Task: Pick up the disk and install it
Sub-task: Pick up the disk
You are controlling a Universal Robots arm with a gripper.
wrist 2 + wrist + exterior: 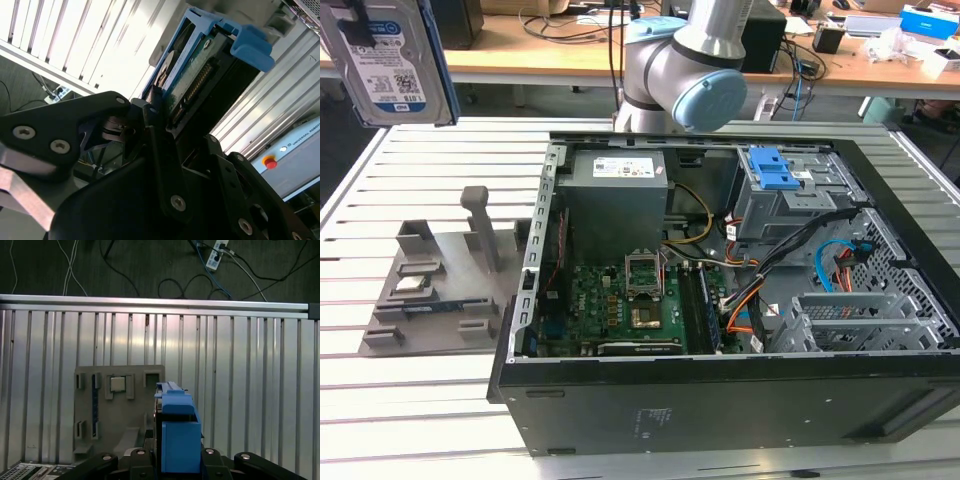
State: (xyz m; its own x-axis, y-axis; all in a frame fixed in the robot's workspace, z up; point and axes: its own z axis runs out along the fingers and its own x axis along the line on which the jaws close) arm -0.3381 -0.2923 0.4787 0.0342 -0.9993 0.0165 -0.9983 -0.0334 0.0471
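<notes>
The disk (386,62), silver-grey with a white-and-blue label and a blue bracket, hangs high in the air at the exterior view's far left, above the slatted table. My gripper (362,30) is shut on its upper part. In the second wrist view the black fingers (155,125) clamp the disk (200,70) by its connector end, the blue bracket around it. In the first wrist view the disk's blue bracket (177,432) stands out from my gripper (175,465), high over the grey fixture (117,405).
An open computer case (530,270) lies on the slatted table (420,430), with a grey power-supply box (615,190), a motherboard and a drive bay with a blue latch (775,170). The grey fixture (440,275) stands left of the case. The arm's base (690,80) rises behind it.
</notes>
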